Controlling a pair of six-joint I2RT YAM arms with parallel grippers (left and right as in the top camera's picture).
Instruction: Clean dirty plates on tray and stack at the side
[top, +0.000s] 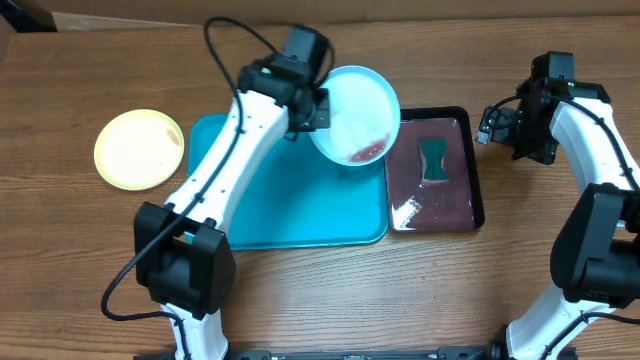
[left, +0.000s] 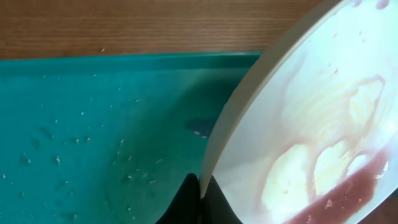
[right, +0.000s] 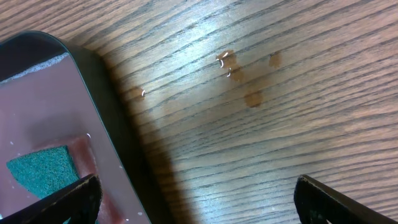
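Bright even light, soft shadows, glints on the wet black tray (top: 450, 205), blurry near plate (left: 311, 124).

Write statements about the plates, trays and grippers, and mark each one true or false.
The left gripper grips the pale blue plate by its rim. True.
The yellow-green plate lies on the turquoise tray. False: it lies on the table, left of that tray.
The sponge lies in the black tray. True.
The right gripper holds the sponge. False: it is open and empty, beside the black tray.
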